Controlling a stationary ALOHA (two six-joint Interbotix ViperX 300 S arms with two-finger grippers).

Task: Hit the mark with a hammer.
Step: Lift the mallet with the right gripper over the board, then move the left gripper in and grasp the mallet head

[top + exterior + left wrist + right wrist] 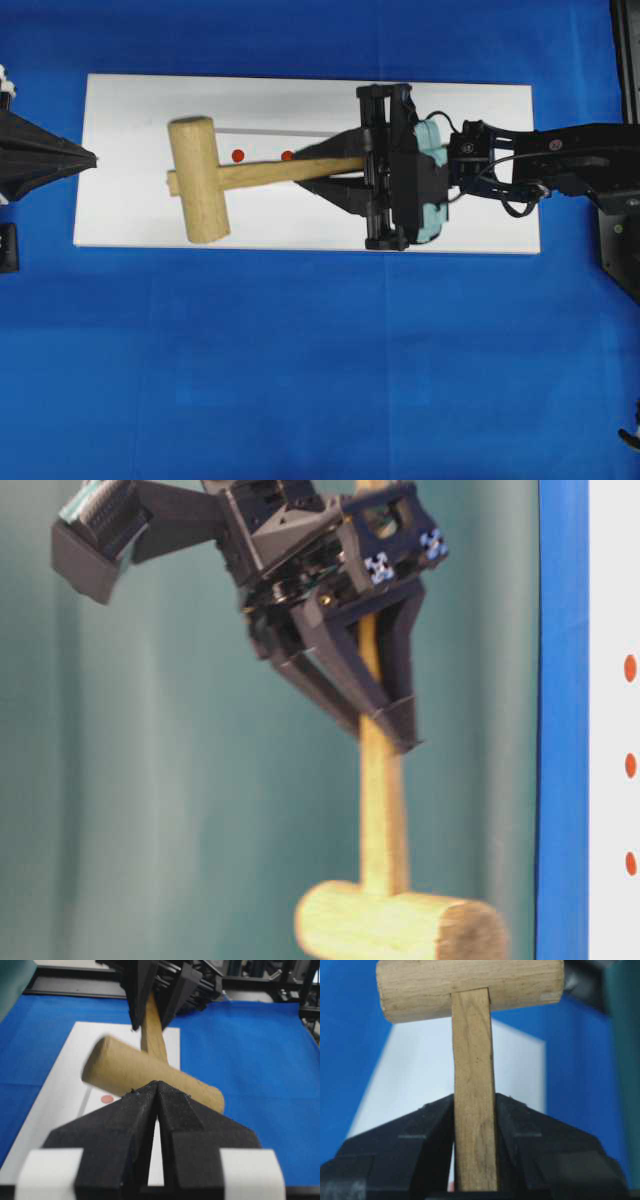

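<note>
Overhead exterior: hammer handle is clamped by right gripper | head toward 9 o'clock over white board | left gripper jaws pressed together, nothing held

R gripper: matte black, two long wedge fingers tapering to blunt tips, mounted on a boxy black frame w/ rails. Teal block on the wrist housing, looped black cables behind it. Small blue-and-white checker tags on the frame in the table-level view. L gripper: same black wedge fingers, grainy texture, white tape bands near their bases; from overhead it reads as a dark pointed shape at the left edge.
</note>
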